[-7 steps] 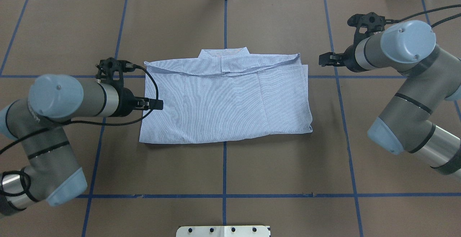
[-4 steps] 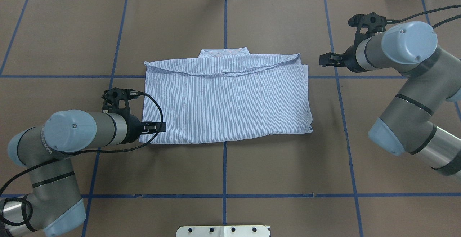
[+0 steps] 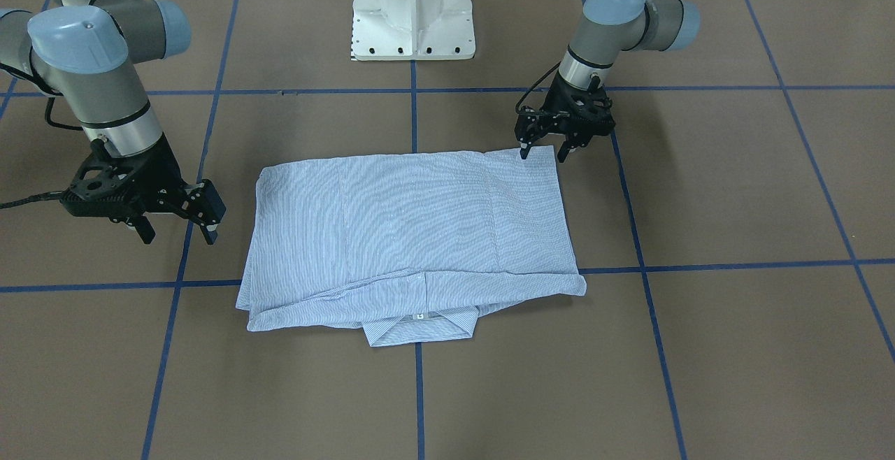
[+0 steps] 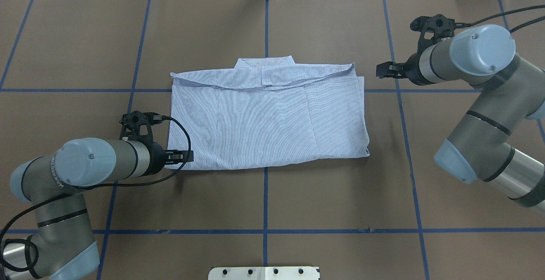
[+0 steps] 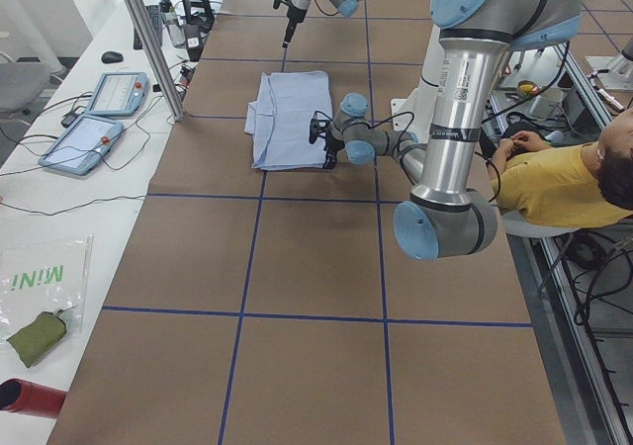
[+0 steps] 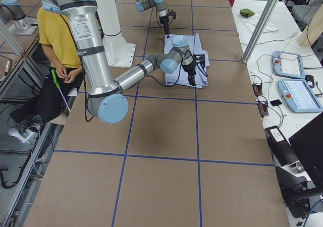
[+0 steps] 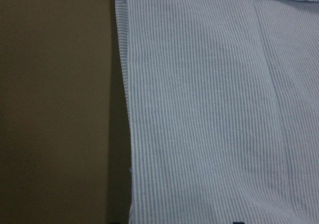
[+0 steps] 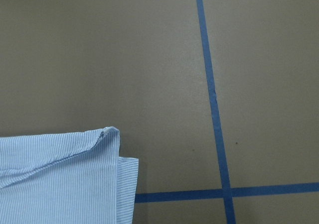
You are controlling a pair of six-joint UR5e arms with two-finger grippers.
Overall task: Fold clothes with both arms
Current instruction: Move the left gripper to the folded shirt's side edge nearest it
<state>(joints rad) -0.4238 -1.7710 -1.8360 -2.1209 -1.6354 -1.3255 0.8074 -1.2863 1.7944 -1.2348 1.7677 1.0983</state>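
The light blue striped shirt [image 4: 264, 122] lies folded into a flat rectangle at the table's middle, collar [image 4: 265, 62] at the far edge. In the front view [image 3: 412, 222] its white neck label [image 3: 419, 317] shows. My left gripper [image 4: 188, 156] is open at the shirt's near left corner; in the front view [image 3: 542, 155] one finger is over the cloth edge and one is beside it. The left wrist view shows the shirt's left edge [image 7: 209, 109]. My right gripper [image 4: 379, 70] is open and empty, just right of the far right corner [image 8: 65, 179], apart from it [image 3: 178, 233].
The brown table cover [image 4: 340, 195] carries a grid of blue tape lines [image 4: 265, 229]. The white pedestal base [image 3: 412, 12] stands at the robot's side. A seated person in yellow [image 5: 554, 183] and tablets on a side bench [image 5: 99, 119] lie beyond the table.
My left gripper has moved toward the robot along the shirt's left edge, from mid-edge to the near left corner. The right gripper and the shirt have stayed in place.
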